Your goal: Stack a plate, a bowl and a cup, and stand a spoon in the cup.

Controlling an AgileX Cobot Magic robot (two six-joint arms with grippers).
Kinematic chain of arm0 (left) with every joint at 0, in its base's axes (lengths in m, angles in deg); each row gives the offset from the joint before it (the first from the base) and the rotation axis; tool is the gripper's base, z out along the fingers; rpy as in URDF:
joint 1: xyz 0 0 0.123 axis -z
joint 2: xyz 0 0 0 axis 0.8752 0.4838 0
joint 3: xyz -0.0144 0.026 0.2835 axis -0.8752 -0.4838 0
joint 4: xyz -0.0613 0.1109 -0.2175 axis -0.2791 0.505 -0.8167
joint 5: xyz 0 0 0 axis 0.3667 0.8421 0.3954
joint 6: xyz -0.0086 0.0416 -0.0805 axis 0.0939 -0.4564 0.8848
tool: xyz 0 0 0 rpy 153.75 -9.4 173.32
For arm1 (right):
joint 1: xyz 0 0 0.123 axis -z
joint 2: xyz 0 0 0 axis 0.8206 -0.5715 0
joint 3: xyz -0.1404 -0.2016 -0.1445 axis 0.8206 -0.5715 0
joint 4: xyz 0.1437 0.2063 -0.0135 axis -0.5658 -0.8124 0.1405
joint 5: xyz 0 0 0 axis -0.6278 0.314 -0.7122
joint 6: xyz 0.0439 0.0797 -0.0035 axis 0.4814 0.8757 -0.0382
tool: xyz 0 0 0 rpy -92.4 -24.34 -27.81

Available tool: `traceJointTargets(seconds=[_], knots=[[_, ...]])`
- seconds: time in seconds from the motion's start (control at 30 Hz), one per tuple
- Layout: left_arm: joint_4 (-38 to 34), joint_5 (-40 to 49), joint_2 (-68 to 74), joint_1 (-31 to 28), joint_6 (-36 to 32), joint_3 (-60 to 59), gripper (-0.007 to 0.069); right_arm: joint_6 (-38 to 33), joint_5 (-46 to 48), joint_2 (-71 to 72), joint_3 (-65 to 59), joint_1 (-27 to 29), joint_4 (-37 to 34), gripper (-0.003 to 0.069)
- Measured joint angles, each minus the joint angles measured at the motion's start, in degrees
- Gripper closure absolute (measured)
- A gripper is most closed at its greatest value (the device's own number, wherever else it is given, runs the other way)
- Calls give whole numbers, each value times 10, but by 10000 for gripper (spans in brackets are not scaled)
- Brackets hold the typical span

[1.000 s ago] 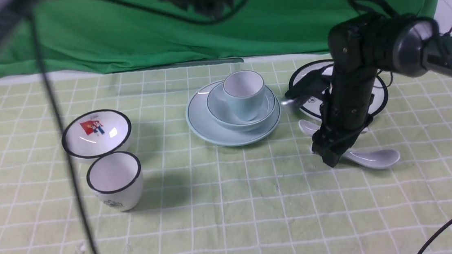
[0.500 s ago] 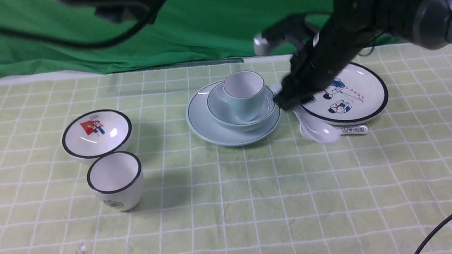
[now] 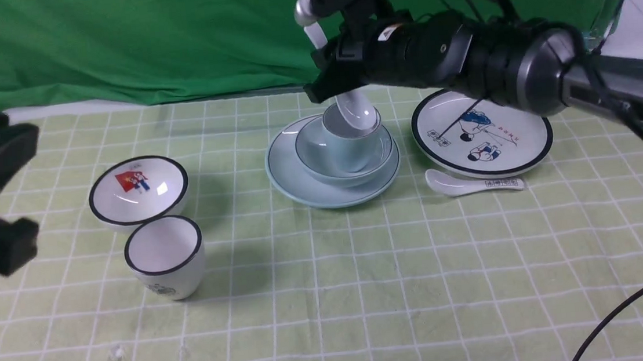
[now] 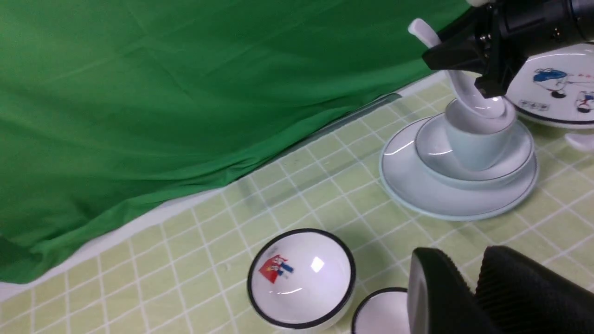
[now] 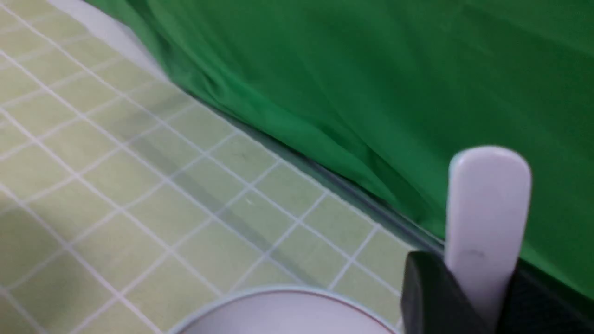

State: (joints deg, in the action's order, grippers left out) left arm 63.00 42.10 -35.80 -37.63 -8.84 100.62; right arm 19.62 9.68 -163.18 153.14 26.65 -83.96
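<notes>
Plate [image 3: 287,179], bowl [image 3: 311,157] and cup [image 3: 356,149] stacked; right hand [image 3: 328,75] grips the white spoon [image 3: 357,113], scoop seemingly inside the cup; release remains.

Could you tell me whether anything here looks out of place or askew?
Nothing stands out: cup in bowl on plate, intact; the right gripper holds the spoon tilted, its scoop at the cup's mouth.

plates 2: pale blue-green plate [image 3: 286,172], cartoon plate [image 3: 528,148] | bowls 2: pale blue-green bowl [image 3: 313,152], red-picture bowl [image 3: 139,188] | cups 2: pale blue-green cup [image 3: 353,148], black-rimmed white cup [image 3: 166,264] | spoons 2: plain white spoon [image 3: 353,111], printed-handle spoon [image 3: 464,184] | total 8 pieces: 4 plain, 4 decorated
</notes>
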Motion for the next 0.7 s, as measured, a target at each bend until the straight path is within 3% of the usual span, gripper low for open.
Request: traceJointTargets(seconds=[0.13,0.27,0.4,0.5,0.7], knots=[[29,-23,-22,0,3,-33,538,-1,2,-10,0,0,-3,456],[39,-65,-23,0,3,-53,538,-1,35,-1,0,0,-3,364],[33,-74,-22,0,5,-58,538,1,102,34,0,2,18,362],[-3,-79,-22,0,8,-59,538,70,230,119,0,18,107,424],[-64,-130,-22,0,13,-69,579,260,439,295,0,34,359,597]])
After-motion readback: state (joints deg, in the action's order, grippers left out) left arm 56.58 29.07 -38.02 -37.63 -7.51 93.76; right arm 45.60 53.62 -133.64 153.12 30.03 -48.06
